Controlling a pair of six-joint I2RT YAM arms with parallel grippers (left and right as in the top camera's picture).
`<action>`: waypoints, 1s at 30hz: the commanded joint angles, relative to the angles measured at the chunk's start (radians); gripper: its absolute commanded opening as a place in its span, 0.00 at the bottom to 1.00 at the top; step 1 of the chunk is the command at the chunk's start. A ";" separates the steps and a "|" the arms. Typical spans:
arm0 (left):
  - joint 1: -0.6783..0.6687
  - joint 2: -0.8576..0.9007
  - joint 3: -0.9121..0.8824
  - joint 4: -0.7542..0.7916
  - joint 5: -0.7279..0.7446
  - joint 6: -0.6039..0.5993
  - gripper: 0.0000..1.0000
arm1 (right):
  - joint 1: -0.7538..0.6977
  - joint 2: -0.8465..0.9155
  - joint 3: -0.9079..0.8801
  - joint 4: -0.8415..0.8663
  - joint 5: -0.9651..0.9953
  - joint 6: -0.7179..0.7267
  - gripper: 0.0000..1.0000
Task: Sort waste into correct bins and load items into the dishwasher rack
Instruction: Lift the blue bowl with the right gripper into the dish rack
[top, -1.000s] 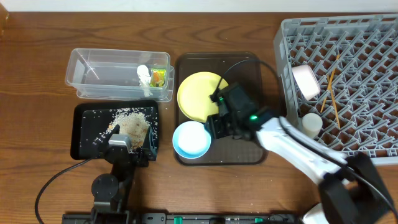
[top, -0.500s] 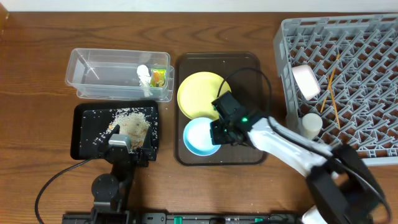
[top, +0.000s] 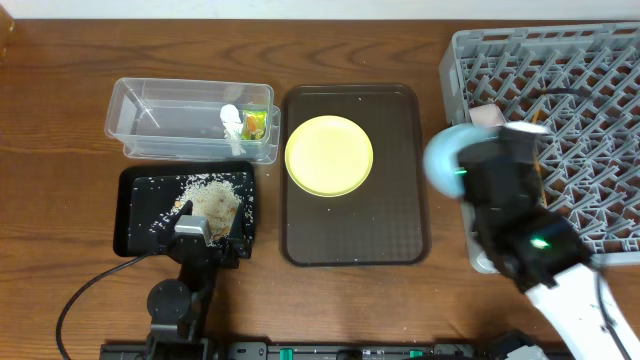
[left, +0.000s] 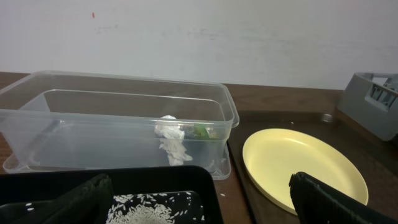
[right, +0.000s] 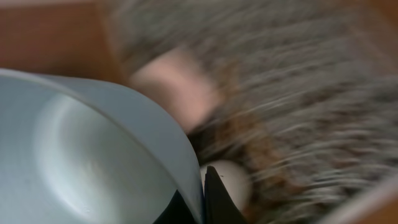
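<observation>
My right gripper (right: 202, 200) is shut on the rim of the light blue bowl (top: 443, 158), held tilted in the air at the left wall of the grey dishwasher rack (top: 590, 90). In the blurred right wrist view the bowl (right: 81, 143) fills the left side, with the pinkish-white bowl (right: 174, 81) and the white cup (right: 229, 180) behind it. The yellow plate (top: 329, 155) lies on the brown tray (top: 390, 230). My left gripper (left: 199, 211) stands open over the black tray (top: 135, 215), which holds rice crumbs (top: 212, 200). The clear tub (top: 160, 120) holds the white scrap (top: 231, 120) and the green-and-orange wrapper (top: 255, 124).
The right arm (top: 520, 230) crosses the rack's front left corner and hides part of its inside. The clear tub (left: 124, 118) and the plate (left: 298, 162) lie just ahead of the left fingers (left: 336, 202). Bare wooden table (top: 60, 150) surrounds everything.
The right gripper closed on the blue bowl's rim on the brown tray, lifted it and carried it right to the rack's left edge. The left arm stayed still.
</observation>
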 joint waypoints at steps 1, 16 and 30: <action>0.003 -0.007 -0.015 -0.011 -0.001 0.009 0.93 | -0.108 -0.022 0.015 0.043 0.290 -0.026 0.01; 0.003 -0.007 -0.015 -0.010 -0.001 0.009 0.93 | -0.409 0.449 0.015 0.513 0.375 -0.511 0.01; 0.003 -0.007 -0.015 -0.011 -0.001 0.009 0.93 | -0.393 0.651 0.015 0.678 0.381 -0.663 0.01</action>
